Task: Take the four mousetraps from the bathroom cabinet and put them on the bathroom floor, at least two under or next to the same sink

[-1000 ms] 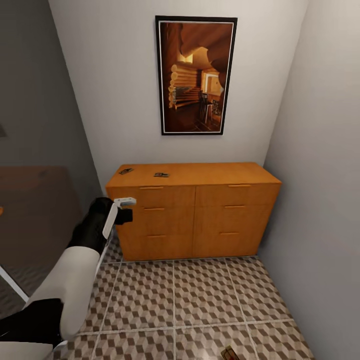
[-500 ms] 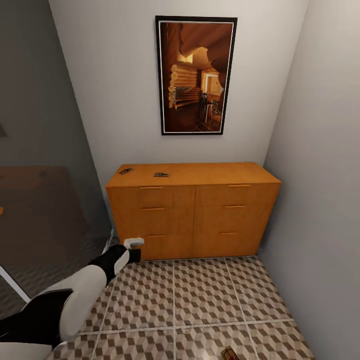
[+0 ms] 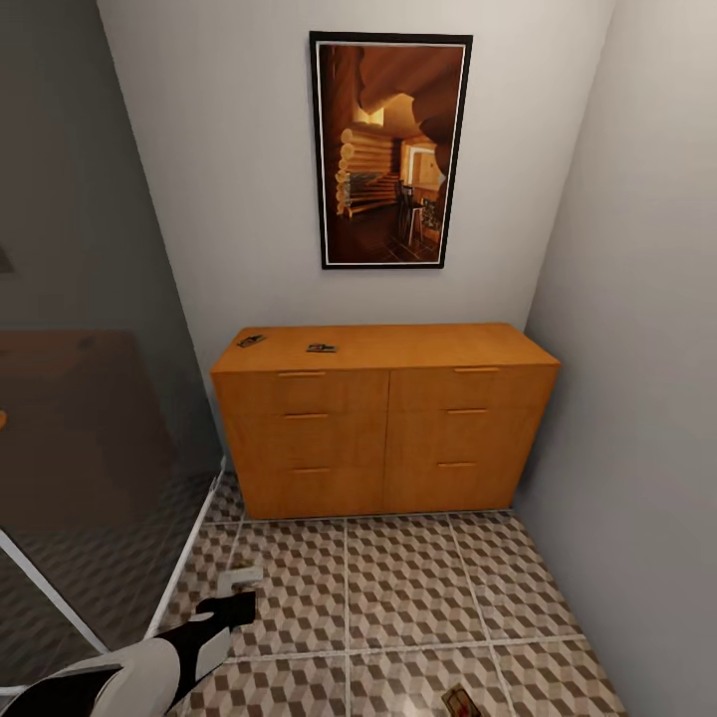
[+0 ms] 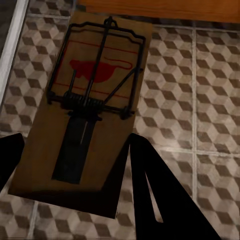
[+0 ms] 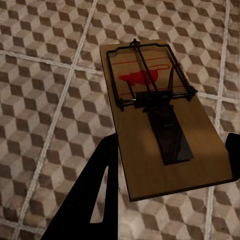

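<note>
A cabinet (image 3: 386, 418) stands against the back wall, in the corner with the right wall. Two mousetraps lie on its top toward the left, one (image 3: 250, 341) at the left edge, the other (image 3: 321, 348) to its right. A picture (image 3: 390, 149) hangs above. The tiled floor (image 3: 398, 597) spreads in front. Another mousetrap (image 3: 460, 702) sits low at the frame's bottom edge.

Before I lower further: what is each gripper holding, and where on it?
Each holds a mousetrap by its plain end: left gripper its mousetrap, right gripper its mousetrap.
</note>
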